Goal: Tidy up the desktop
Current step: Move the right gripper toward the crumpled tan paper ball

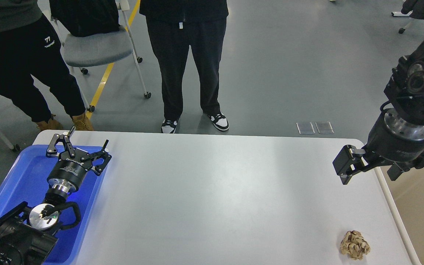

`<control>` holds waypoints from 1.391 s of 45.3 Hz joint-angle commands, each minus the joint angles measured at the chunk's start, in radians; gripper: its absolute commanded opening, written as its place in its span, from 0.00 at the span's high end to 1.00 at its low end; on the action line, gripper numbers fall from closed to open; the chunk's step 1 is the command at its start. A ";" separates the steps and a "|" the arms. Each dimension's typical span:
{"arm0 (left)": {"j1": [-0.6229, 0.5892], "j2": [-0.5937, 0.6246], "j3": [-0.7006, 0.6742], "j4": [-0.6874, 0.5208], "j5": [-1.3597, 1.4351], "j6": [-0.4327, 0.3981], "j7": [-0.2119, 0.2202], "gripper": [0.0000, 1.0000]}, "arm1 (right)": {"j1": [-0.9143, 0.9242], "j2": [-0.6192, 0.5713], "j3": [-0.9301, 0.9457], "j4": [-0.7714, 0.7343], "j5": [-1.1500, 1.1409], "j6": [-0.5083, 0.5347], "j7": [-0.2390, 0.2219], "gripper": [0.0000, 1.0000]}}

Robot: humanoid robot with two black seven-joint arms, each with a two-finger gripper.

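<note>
The desktop (215, 191) is a wide, light grey-white tabletop filling the middle of the head view. On it, near the front right corner, lies a crumpled brown paper ball (355, 244). My left gripper (82, 142) hovers over the blue tray at the left, open, with nothing between its fingers. My right gripper (369, 172) hangs above the desktop's right edge, well behind and above the paper ball. Its two fingers stand apart and hold nothing.
A blue tray (17, 180) sits at the desktop's left end under my left arm. A beige bin (421, 209) stands off the right edge. Two people (186, 55) and a wheeled chair (98, 48) are beyond the far edge.
</note>
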 commanded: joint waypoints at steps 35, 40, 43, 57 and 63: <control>0.000 0.000 0.000 0.000 0.000 0.000 -0.001 0.00 | -0.037 -0.028 0.005 -0.031 -0.002 -0.003 0.002 0.00; 0.000 0.000 0.000 0.000 0.000 0.000 -0.001 0.00 | -0.049 -0.034 0.005 -0.031 -0.016 -0.006 0.000 0.00; 0.000 0.000 0.000 0.000 0.000 0.000 -0.001 0.00 | -0.077 -0.039 0.005 -0.037 -0.048 -0.009 0.000 0.00; 0.000 0.000 0.000 0.000 -0.002 0.000 -0.001 0.00 | -0.321 -0.091 0.068 -0.128 -0.180 -0.058 0.003 0.00; 0.000 0.000 0.000 0.000 0.000 0.000 -0.001 0.00 | -0.472 -0.099 0.127 -0.201 -0.227 -0.095 0.003 0.00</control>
